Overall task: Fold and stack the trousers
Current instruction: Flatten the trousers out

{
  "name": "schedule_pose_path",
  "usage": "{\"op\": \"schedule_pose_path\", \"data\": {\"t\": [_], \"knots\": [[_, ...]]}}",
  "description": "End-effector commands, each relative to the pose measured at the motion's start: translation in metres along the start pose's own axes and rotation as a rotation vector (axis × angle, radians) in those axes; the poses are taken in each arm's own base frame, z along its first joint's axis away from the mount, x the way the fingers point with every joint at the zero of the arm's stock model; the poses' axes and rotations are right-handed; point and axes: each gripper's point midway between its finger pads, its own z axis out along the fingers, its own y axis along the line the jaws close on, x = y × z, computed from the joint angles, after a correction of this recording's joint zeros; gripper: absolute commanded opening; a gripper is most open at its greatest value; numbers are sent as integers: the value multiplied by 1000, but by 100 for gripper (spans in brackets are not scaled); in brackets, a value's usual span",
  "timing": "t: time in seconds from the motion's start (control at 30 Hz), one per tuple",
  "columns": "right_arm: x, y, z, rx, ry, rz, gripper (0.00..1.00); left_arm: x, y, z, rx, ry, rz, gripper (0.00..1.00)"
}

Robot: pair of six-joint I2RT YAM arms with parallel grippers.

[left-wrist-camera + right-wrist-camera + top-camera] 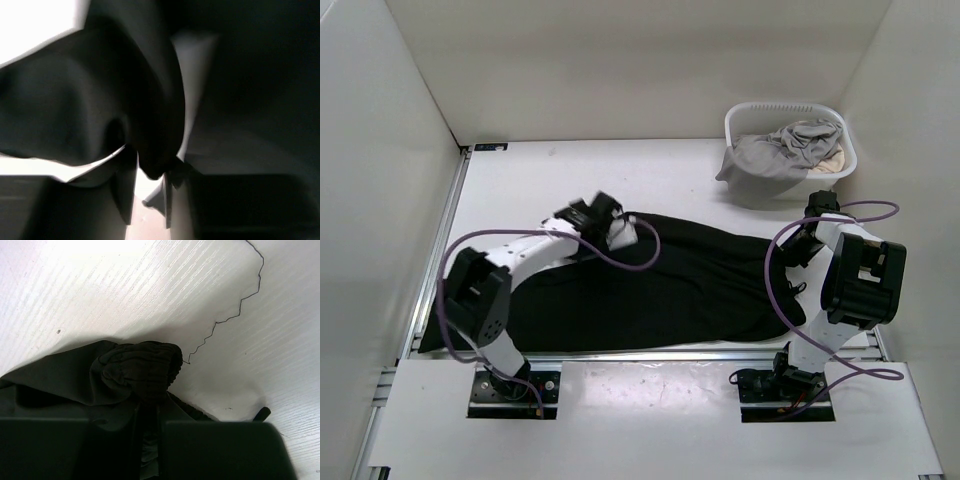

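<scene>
Of our two grippers, only the right gripper (814, 222) pinches the soft black long-legged fabric trousers (690, 285) spread along the white table's (620, 170) near edge; we judge a fold is starting, needing both to lift together.

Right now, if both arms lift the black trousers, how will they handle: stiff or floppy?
Likely floppy: the trousers lie flat with soft creases and bunch up at the right gripper, so the middle would probably sag between grips. Probably light for their size, being thin cloth. The matte fabric looks unlikely to slip, though the ribbed edge may stretch.
</scene>
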Motion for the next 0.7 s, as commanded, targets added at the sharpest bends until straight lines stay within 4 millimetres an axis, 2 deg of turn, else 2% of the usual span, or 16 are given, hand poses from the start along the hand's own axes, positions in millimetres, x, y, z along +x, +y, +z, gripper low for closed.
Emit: {"op": "schedule_pose_path", "data": {"t": [0.0, 0.03, 0.07, 0.1, 0.17, 0.2, 0.27, 0.3, 0.37, 0.4, 0.47, 0.5, 0.53, 0.6, 0.63, 0.67], "knots": [[10, -7, 10, 16, 29, 2, 0, 34, -60, 9, 156, 142, 119, 40], [10, -7, 10, 16, 29, 2, 0, 33, -75, 10, 238, 151, 110, 52], [10, -7, 10, 16, 29, 2, 0, 23, -99, 5, 381, 105, 60, 66], [10, -7, 10, 16, 29, 2, 0, 17, -100, -8, 457, 102, 35, 78], [10, -7, 10, 16, 29, 2, 0, 2, -98, -17, 534, 52, -18, 81], [11, -5, 10, 8, 33, 2, 0, -18, -78, -27, 551, -41, -79, 81], [11, -5, 10, 8, 34, 2, 0, -32, -49, -39, 575, -146, -148, 82], [11, -5, 10, 8, 34, 2, 0, -50, -15, -55, 519, -252, -176, 82], [13, -7, 9, 13, 41, -7, 0, -59, 20, -71, 485, -369, -238, 82], [13, -7, 9, 13, 41, -7, 0, -50, 50, -70, 425, -394, -297, 82], [12, -8, 10, 21, 36, -7, 0, -37, 80, -53, 333, -392, -347, 84], [12, -8, 10, 21, 36, -7, 0, -20, 88, -37, 309, -342, -380, 85], [12, -8, 10, 21, 36, -7, 0, -9, 80, -7, 338, -261, -407, 85], [15, -11, 11, 30, 52, -16, 0, 14, 82, 26, 346, -145, -466, 85], [15, -11, 11, 30, 52, -16, 0, 18, 79, 51, 385, -99, -490, 86], [15, -11, 11, 30, 52, -16, 0, 20, 75, 61, 420, -84, -502, 86]]}}
